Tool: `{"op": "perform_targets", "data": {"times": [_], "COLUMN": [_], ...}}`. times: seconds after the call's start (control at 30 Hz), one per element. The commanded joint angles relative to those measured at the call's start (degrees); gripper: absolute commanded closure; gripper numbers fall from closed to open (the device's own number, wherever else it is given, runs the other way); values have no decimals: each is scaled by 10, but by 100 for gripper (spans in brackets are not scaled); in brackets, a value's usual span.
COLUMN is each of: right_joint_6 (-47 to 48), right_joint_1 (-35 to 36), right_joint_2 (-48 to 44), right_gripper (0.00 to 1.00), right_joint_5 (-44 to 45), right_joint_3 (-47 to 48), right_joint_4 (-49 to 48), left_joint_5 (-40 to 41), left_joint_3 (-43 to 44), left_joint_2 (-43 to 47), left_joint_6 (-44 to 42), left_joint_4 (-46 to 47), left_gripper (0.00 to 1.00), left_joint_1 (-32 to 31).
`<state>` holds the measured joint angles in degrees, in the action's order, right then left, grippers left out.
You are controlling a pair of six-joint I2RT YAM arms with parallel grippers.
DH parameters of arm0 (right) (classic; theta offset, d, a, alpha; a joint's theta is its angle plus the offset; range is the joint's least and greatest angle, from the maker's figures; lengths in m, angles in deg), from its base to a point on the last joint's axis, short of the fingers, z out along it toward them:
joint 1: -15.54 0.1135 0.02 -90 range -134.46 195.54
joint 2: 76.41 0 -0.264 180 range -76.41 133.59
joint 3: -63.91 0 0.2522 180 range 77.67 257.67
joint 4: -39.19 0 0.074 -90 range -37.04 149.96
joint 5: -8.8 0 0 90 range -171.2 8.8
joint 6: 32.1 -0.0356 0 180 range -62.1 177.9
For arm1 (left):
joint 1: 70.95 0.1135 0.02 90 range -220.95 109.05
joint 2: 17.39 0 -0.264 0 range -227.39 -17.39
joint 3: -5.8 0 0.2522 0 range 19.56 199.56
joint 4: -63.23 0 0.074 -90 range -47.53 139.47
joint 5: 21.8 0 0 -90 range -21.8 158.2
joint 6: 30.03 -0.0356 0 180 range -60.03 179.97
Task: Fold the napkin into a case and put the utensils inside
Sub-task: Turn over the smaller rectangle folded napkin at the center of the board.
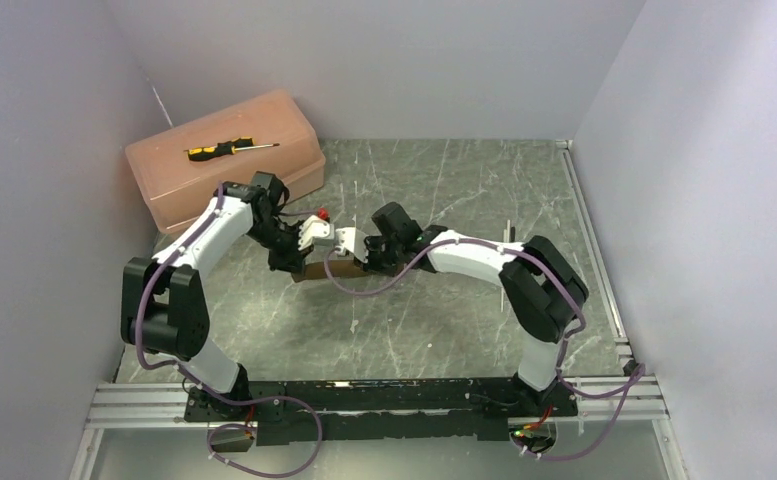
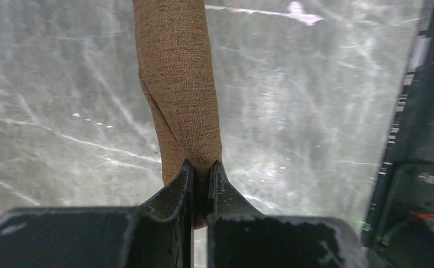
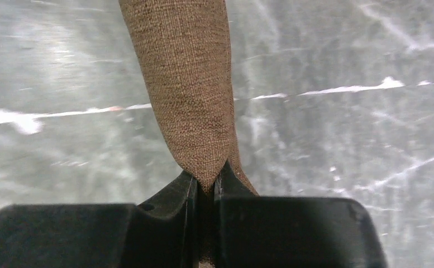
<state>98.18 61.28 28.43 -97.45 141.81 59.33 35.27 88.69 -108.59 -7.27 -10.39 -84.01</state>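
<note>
Above the tabletop (image 1: 444, 320), the left pincer (image 2: 201, 170) and right pincer (image 3: 205, 180) each pinch one end of the napkin (image 2: 175, 84).

One napkin (image 1: 326, 268), brown cloth, the only fabric, just right of the pink box (image 1: 226, 155) and nearer the arm bases. One pink box, at the back left. One screwdriver (image 1: 227, 149), yellow and black handle, lying on top of the pink box. Two arms, so two grippers: left gripper (image 2: 201, 173) and right gripper (image 3: 205, 181), both at the napkin, right of the pink box. One thin silvery piece (image 1: 509, 232), far right of the pink box; too small to identify.
</note>
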Motion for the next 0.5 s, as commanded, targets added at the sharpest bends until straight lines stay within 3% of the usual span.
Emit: {"op": "perform_targets", "data": {"times": [0.0,0.2,0.37,0.47], "right_joint_6": [-96,-118,-32,-23], "right_joint_1": [-3,-26,-33,-35], "right_joint_2": [-63,-81,39,95], "right_gripper": [100,100,100,100], "right_joint_5": [-169,-327,-435,-434], "right_joint_3": [44,28,87,93], "right_joint_4": [221,319,460,459], "left_joint_5": [-103,-139,-144,-153], "left_joint_3": [46,25,-25,-15], "left_joint_2": [18,1,-41,-99], "left_joint_6": [-19,-32,-11,-6], "left_joint_4": [-151,-246,-227,-233], "left_gripper": [97,97,97,97], "left_joint_1": [-1,-2,-2,-2]}}
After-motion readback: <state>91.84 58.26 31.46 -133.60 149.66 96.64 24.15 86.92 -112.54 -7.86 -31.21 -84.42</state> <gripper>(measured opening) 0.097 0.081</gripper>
